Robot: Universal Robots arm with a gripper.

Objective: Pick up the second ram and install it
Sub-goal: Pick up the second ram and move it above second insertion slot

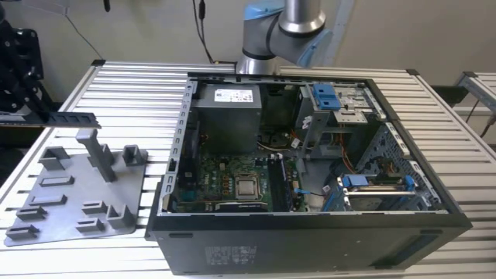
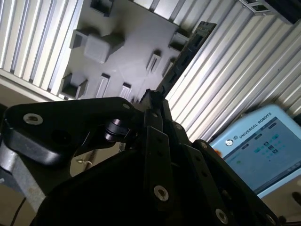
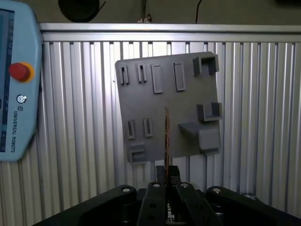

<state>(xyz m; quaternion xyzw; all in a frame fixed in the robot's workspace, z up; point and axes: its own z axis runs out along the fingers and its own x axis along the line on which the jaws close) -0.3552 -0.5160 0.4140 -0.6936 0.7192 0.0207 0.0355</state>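
Note:
The second ram is a thin dark strip held level in the air at the exterior view's left, above the grey holder plate. My gripper is shut on it near its middle. In the second wrist view the ram sticks out from the gripper over the plate. Seen edge-on in the first wrist view, the ram rises from the gripper in front of the plate. The ram touches nothing else.
An open computer case lies on the slatted table, with the motherboard and its memory slots facing up. A tall post stands on the plate below the ram. A teach pendant lies on the table.

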